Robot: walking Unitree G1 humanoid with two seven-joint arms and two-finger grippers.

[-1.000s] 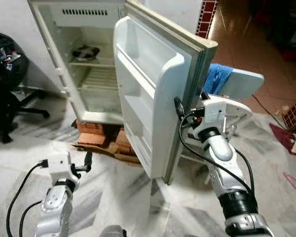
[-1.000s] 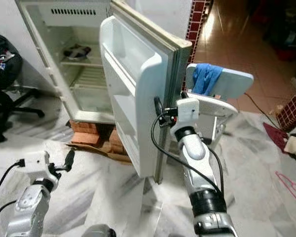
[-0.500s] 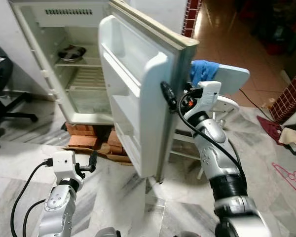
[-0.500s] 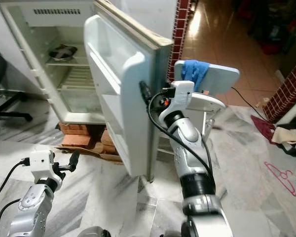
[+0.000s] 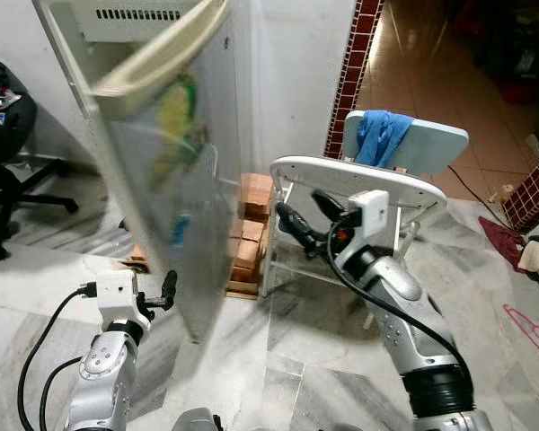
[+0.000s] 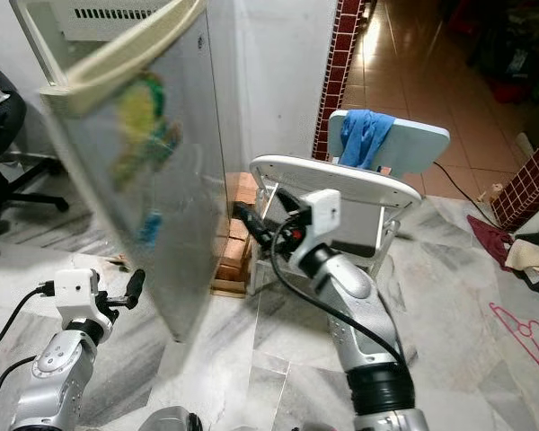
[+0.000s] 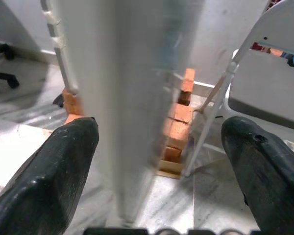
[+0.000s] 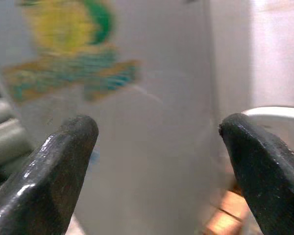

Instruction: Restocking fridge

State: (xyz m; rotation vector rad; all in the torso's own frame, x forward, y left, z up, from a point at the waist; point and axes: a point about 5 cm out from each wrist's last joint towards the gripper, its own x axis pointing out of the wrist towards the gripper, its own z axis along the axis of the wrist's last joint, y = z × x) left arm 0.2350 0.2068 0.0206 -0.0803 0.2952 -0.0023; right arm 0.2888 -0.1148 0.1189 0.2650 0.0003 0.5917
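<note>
The white fridge door [image 5: 175, 162] is blurred in mid-swing, standing almost edge-on to me, its outer face with a yellow and green sticker [image 6: 144, 117] turned my way. It hides the fridge's inside; just the vented top of the cabinet [image 5: 135, 13] shows. My right gripper [image 5: 301, 215] is open, held in front of the white chair and pointing at the door's outer face [image 8: 152, 98], apart from it. My left gripper [image 5: 166, 289] is open, low at the left near the door's bottom edge [image 7: 122, 147], with nothing held.
Bricks [image 5: 251, 224] are stacked under and beside the fridge. A white folding chair [image 5: 359, 180] with a blue cloth [image 5: 382, 135] stands right of it. A black office chair [image 5: 4, 180] is far left. A red tiled pillar [image 5: 346, 72] stands behind; a pink hanger [image 5: 530, 332] lies on the marble floor.
The fridge door has swung from wide open toward the cabinet, now showing its outer face. My right gripper has come off the door's edge. The left arm stays put.
</note>
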